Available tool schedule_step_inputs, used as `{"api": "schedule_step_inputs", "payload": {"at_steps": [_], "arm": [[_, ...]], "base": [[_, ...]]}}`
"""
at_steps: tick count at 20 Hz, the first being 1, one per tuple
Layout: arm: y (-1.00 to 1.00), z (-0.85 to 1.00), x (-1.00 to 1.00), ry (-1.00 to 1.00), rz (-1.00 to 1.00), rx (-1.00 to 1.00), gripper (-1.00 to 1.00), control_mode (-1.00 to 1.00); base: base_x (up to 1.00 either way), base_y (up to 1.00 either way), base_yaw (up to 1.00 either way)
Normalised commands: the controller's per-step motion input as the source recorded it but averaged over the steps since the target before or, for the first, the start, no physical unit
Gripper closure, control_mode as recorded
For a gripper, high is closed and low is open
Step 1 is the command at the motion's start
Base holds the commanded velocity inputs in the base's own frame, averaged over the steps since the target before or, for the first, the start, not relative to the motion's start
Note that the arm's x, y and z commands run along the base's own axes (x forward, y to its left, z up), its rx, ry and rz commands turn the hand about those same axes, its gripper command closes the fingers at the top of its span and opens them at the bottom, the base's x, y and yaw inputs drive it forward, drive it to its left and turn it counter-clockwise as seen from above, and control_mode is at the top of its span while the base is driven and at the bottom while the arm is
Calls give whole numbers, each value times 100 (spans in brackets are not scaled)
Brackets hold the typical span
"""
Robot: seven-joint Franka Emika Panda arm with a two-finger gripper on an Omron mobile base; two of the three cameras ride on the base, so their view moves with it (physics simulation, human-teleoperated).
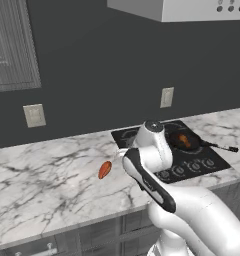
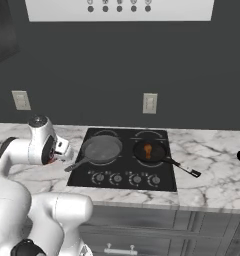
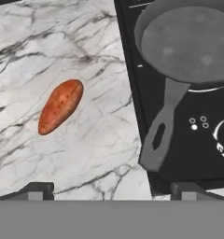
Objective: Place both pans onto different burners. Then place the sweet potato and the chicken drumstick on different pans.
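End effector (image 3: 109,189) is spread wide with nothing between its fingertips, hanging above the marble worktop (image 1: 42,185) just beside the cooktop's (image 2: 123,175) left edge. Under it lie the sweet potato (image 3: 60,106), flat on the worktop off to the left and well apart from the cooktop, and the grey pan's (image 2: 102,148) handle, which sticks out past the cooktop edge. The grey pan sits on the left side of the cooktop. The black pan (image 2: 151,151) sits on the right side with the drumstick (image 2: 148,149) in it. The arm is bent over sharply at the elbow, with the wrist reaching over the worktop left of the cooktop.
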Motion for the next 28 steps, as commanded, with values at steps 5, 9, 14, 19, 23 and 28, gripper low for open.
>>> {"api": "schedule_step_inputs", "payload": {"at_steps": [5,9,14,19,23,28], "arm": [[46,39,10,-11,3,5,-100,-100],[34,32,31,-5,5,7,-100,-100],[27,2,8,0,1,0,-100,-100],[22,0,5,0,0,-4,-100,-100],[22,-4,16,0,0,0,-100,-100],[15,-20,17,1,0,0,-100,-100]], "base": [[0,0,0],[0,0,0],[0,0,0],[0,0,0],[0,0,0],[0,0,0]]}}
